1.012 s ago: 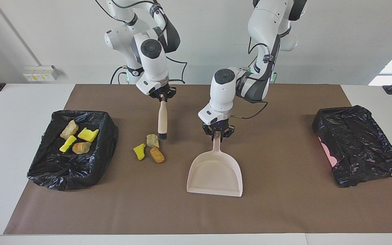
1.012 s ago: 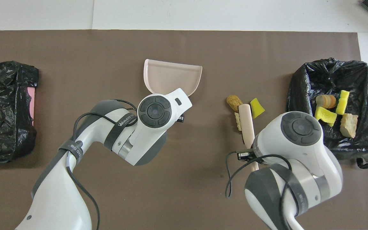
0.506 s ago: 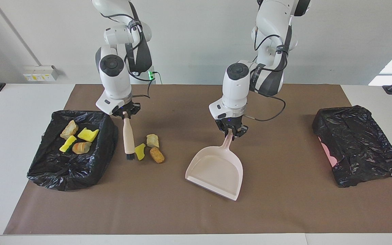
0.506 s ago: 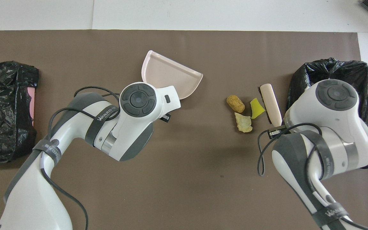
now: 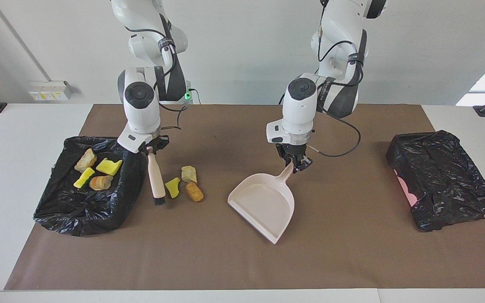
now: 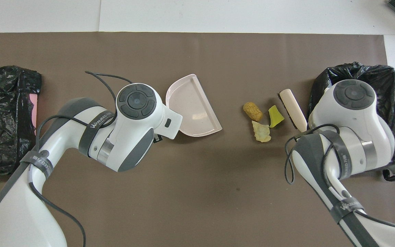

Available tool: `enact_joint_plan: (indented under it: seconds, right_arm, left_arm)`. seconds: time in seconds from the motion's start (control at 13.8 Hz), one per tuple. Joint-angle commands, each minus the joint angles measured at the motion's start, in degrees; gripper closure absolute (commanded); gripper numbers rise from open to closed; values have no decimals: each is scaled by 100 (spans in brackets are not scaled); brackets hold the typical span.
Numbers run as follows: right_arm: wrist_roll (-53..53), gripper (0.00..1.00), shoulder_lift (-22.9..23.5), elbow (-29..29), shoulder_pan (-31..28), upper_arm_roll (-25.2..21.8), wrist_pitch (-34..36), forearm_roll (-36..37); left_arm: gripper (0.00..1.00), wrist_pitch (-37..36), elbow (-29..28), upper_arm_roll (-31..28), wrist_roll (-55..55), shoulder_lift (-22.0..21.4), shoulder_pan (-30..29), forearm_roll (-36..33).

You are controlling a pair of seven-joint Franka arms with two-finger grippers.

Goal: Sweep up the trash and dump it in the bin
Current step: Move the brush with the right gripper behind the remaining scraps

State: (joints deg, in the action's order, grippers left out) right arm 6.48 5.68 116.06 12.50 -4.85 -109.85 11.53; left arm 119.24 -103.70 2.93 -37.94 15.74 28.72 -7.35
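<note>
Trash: three chunks (image 5: 185,184) on mat, four chunks (image 5: 95,170) in bin (image 5: 112,210).

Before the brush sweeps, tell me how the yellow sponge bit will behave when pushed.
The sponge bit looks porous and small, so probably light and apt to skid or tumble. Its wedge shape likely won't roll. It lies beside two other lumps, so it may nudge them.

Bare mat (image 5: 217,185) lies between the trash chunks (image 5: 185,185) and the dustpan (image 5: 263,204).
</note>
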Motion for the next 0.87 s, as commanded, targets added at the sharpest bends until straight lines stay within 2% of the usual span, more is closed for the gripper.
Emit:
enact_joint_plan:
  seconds: [0.0,0.58,0.8]
  right_arm:
    - [231,100,-23,-13,-107,45,8,112]
    - [363,100,-49,31,-135,63,25,-2]
    - [-270,100,12,49,-185,107,-10,-37]
  left_arm:
    - [100,99,-361,15,-354,-194,63,-30]
    - [100,390,-721,15,-363,-264,406,-249]
    - [100,381,-748,15,-363,-282,406,-267]
